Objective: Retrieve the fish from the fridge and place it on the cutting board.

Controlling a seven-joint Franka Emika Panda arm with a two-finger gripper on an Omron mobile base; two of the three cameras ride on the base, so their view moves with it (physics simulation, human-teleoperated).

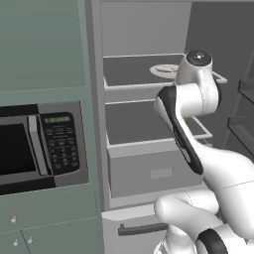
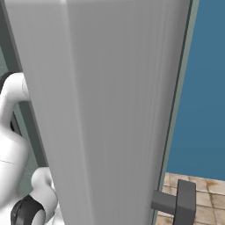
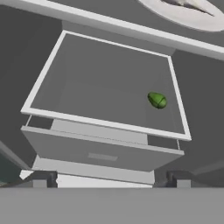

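Two shelves of the open fridge (image 1: 149, 124) face the gripper (image 3: 109, 181), its fingertips apart and empty; aimed at the lower shelf's green item (image 3: 157, 100), it risks missing the fish (image 3: 190, 5) on the upper-shelf plate (image 3: 188, 15).

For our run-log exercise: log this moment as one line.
fridge open | fish on plate, upper shelf | green item on lower shelf | fingers apart, empty
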